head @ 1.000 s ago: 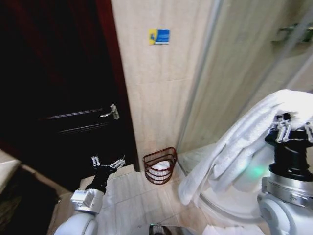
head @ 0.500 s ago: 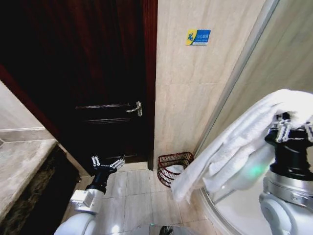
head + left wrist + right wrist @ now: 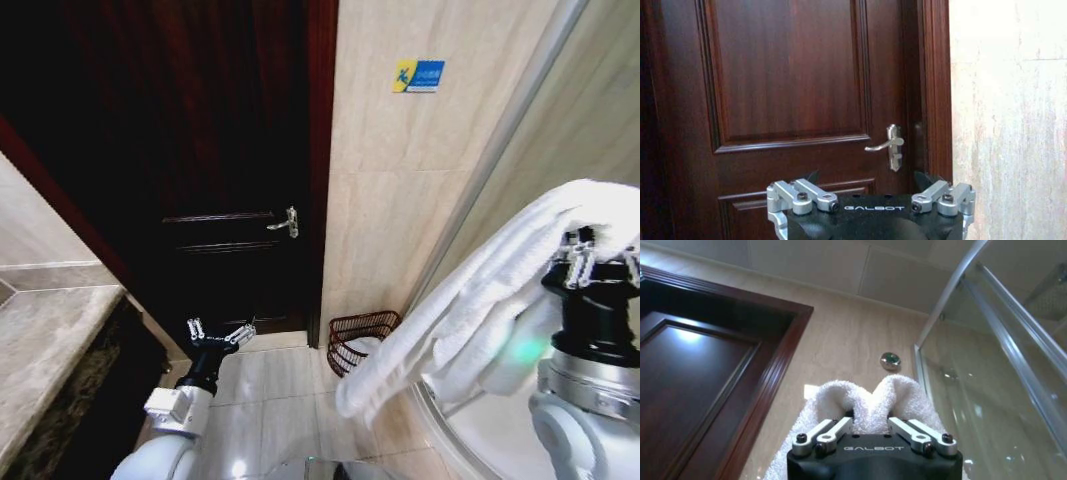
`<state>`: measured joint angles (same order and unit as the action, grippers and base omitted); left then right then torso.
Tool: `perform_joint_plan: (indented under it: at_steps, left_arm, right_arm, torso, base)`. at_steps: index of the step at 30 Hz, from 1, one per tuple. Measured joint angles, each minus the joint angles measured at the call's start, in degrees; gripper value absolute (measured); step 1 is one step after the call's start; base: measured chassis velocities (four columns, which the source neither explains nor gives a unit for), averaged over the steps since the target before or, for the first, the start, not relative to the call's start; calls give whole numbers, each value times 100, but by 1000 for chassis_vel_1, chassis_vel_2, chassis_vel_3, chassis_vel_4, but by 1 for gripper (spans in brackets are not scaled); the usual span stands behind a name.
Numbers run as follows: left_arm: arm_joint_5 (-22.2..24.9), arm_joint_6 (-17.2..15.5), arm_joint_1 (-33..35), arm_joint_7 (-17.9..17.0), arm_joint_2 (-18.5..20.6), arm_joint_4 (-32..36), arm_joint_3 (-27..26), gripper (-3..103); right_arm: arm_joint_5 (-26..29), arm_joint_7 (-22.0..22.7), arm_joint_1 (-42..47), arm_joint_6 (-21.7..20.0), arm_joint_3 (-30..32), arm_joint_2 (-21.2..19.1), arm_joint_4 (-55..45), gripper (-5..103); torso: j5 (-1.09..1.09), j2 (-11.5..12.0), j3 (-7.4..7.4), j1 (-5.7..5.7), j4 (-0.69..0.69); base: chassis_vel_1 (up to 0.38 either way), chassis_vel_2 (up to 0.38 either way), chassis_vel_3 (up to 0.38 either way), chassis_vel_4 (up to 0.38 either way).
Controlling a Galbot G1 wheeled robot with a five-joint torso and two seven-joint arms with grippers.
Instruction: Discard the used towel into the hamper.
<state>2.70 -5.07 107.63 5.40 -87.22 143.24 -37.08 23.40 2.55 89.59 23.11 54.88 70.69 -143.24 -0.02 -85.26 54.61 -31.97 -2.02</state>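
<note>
Right end effector [image 3: 598,262] raised at the right of the head view, clenched on the white towel [image 3: 470,310]; in the right wrist view the same end effector [image 3: 870,426] pinching a bunched fold of towel [image 3: 867,400] between its fingers. Towel draped over the end effector and hanging down and toward the left in a long fold, its lowest corner near the floor [image 3: 270,400], just beside the hamper [image 3: 360,338]. Hamper standing on the floor against the beige tiled wall [image 3: 400,200], between the dark wooden door [image 3: 200,150] and the glass shower screen [image 3: 560,150], its right part hidden behind the hanging towel; something white visible inside.

Left end effector [image 3: 220,334] held low at the left, fingers spread apart and grasping nothing, facing the door with its silver lever handle [image 3: 888,146]. Small blue and yellow sign [image 3: 419,75] high on the wall.
</note>
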Motion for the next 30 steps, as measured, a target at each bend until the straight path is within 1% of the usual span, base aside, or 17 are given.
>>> perform_joint_plan:
  at_steps: [7,18,25,30]
  left_arm:
    - [0,0,0,0,-3,0,1,94]
    - [0,0,0,0,-2,0,1,94]
    - [0,0,0,0,-2,0,0,94]
    - [0,0,0,0,-2,0,0,94]
  right_arm:
    - [129,-45,-117,48,57,-118,0,11]
    - [379,-16,-441,-51,158,-426,0,11]
    - [608,-15,-779,-178,239,-665,-1,11]
    - [766,1,-1108,-242,332,-942,146,11]
  torso:
    - [5,0,0,0,1]
    - [1,0,0,0,0]
    - [2,0,0,0,0]
    - [1,0,0,0,-2]
  base:
    - [-4,-13,20,23]
    - [41,45,38,33]
    - [104,90,83,89]
    - [76,85,87,87]
